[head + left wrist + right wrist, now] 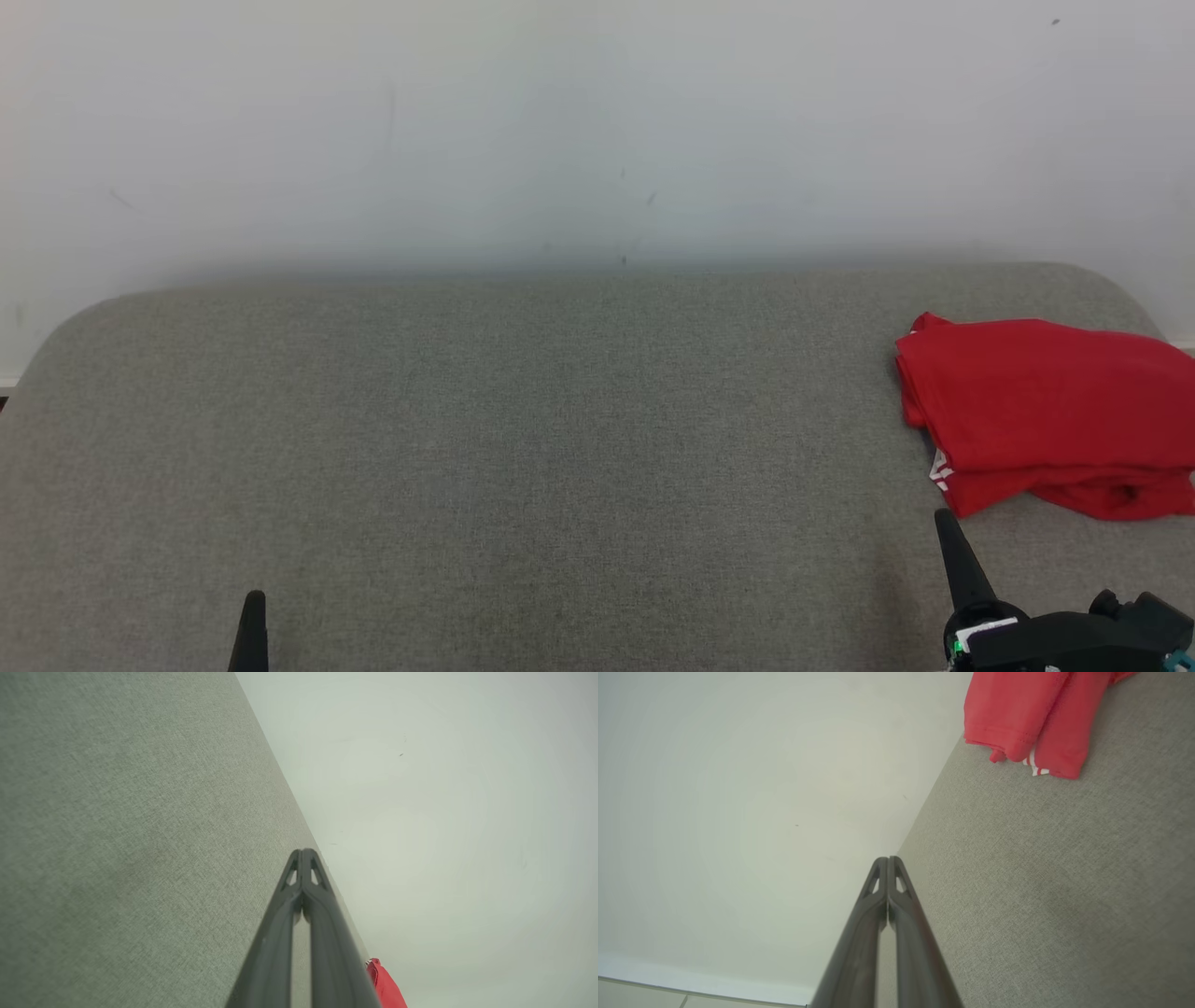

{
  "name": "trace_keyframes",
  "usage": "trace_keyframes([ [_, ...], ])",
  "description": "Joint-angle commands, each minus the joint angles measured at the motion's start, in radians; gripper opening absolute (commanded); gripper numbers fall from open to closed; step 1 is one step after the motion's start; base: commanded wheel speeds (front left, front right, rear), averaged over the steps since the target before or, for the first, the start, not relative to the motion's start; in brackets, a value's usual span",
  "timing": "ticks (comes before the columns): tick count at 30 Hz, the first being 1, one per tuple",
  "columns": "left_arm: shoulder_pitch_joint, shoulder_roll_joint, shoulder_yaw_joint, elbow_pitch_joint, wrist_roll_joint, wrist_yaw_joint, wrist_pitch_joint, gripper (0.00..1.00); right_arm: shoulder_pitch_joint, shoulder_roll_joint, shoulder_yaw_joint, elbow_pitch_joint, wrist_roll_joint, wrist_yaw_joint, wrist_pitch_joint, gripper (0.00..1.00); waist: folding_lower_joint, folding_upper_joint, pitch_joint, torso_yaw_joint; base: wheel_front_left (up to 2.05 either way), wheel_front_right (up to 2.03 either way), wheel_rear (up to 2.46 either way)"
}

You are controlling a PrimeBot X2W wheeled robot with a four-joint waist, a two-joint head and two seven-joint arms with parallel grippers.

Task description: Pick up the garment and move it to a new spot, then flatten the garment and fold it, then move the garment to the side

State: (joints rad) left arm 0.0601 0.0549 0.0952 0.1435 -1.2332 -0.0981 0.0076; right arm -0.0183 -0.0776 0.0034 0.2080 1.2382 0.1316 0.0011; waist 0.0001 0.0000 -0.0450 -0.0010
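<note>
one folded red garment (1046,411) lies on grey upholstery (523,448) near white wall (560,121).

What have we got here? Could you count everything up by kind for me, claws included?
Red garment: 1
Grey padded surface: 1
Claws: 2, the left claw and the right claw, both shut
Total: 4

no readable text; the red garment (1046,401) shows a bit of white print (939,470) at its folded edge, too small to read
</note>
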Motion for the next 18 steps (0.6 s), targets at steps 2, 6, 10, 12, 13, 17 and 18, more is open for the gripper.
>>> trace_keyframes([
  [2,-0.022,0.003,0.008,-0.003,-0.034,-0.008,0.008,0.0,-0.021,0.003,-0.006,-0.002,0.032,-0.001,0.009,0.0,-0.0001,0.0,0.002,0.0,0.0,0.0,0.0],
  [6,-0.029,0.002,0.015,-0.002,-0.069,-0.009,0.018,0.0,-0.031,0.005,-0.01,0.003,0.07,-0.001,0.018,0.0,-0.0001,0.0,0.006,0.0,0.0,0.0,0.0],
  [10,-0.034,0.002,0.021,0.0,-0.108,-0.013,0.028,0.0,-0.038,0.007,-0.014,0.008,0.104,-0.001,0.028,0.0,-0.0001,0.0,0.011,0.0,0.0,0.0,0.0],
  [12,-0.035,0.002,0.023,0.0,-0.116,-0.014,0.03,0.0,-0.041,0.008,-0.015,0.009,0.113,-0.001,0.031,0.0,-0.0001,0.0,0.012,0.0,0.0,0.0,0.0],
  [13,-0.037,0.002,0.024,0.001,-0.124,-0.014,0.031,0.0,-0.043,0.008,-0.017,0.01,0.122,-0.001,0.035,0.0,-0.0001,0.0,0.013,0.0,0.0,0.0,0.0],
  [17,-0.043,0.001,0.03,0.002,-0.157,-0.018,0.041,0.0,-0.051,0.01,-0.02,0.015,0.154,-0.001,0.043,0.0,-0.0001,0.0,0.017,0.0,0.0,0.0,0.0],
  [18,-0.045,0.001,0.031,0.003,-0.167,-0.017,0.043,0.0,-0.053,0.011,-0.021,0.016,0.163,-0.001,0.045,0.0,-0.0001,0.0,0.018,0.0,0.0,0.0,0.0],
])
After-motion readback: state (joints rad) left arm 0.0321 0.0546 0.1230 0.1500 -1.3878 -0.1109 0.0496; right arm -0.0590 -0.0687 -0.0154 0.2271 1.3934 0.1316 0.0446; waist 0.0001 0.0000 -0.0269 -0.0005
